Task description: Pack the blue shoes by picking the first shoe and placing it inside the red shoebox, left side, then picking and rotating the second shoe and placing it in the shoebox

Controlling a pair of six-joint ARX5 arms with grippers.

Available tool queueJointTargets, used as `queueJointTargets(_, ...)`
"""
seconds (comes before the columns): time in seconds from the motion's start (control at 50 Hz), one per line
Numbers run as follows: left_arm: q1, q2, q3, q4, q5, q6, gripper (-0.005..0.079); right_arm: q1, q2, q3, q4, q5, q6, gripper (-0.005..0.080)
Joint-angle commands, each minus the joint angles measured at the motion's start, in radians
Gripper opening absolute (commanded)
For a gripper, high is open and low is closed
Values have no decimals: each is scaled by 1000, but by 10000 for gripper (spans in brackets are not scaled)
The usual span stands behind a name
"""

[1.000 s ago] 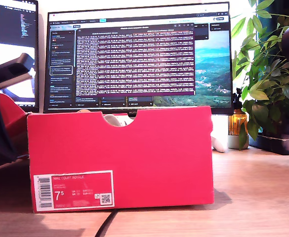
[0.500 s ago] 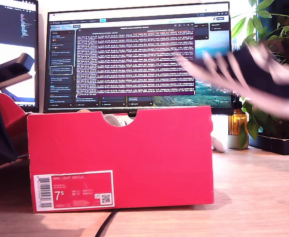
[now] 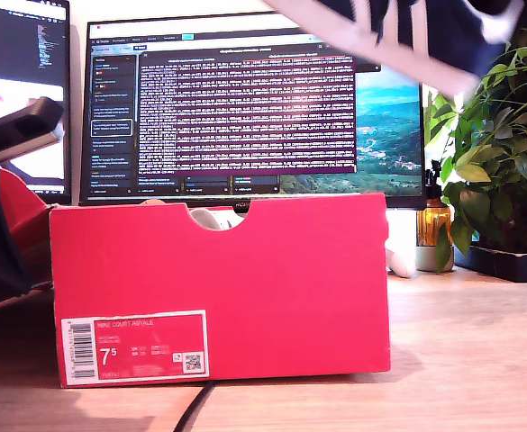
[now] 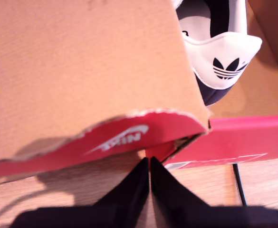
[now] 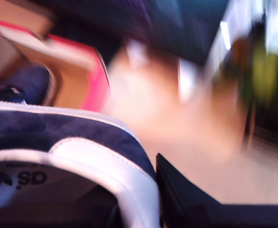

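Observation:
The red shoebox [image 3: 218, 288] stands in the middle of the exterior view with its 7.5 label facing the camera. One blue shoe [image 4: 219, 52] lies inside it, white trefoil heel tab showing. The other blue shoe [image 3: 398, 31] hangs blurred high above the box, toward the exterior view's right. My second gripper [image 5: 150, 190] is shut on that shoe's white collar [image 5: 129, 175], one black finger [image 5: 181, 194] outside it. My first gripper [image 4: 149, 173] is shut on nothing, low over the wood beside the red lid [image 4: 115, 140].
The lid [image 3: 11, 225] leans at the exterior view's left, a dark arm part [image 3: 15, 130] above it. Monitors [image 3: 245, 108] stand behind the box. A plant [image 3: 497, 153] and an amber bottle [image 3: 432, 225] fill the exterior view's right. A black cable [image 3: 195, 409] runs under the box front.
The carried shoe swung in from the exterior view's right edge, then rose up and leftward to the top of the picture. The box, lid and dark arm part stayed put.

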Motion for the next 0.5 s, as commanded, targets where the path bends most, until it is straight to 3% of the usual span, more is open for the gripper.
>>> queueJointTargets(0.0, -3, 10, 11, 7, -5, 4, -19, 32, -37, 35, 68, -8, -75, -12)
queueJointTargets(0.3, -3, 10, 11, 7, -5, 4, -19, 162, 28, 35, 290, 140, -396, -12)
queueJointTargets(0.48, -3, 10, 11, 7, -5, 4, -19, 237, 101, 37, 385, 301, -568, -12)
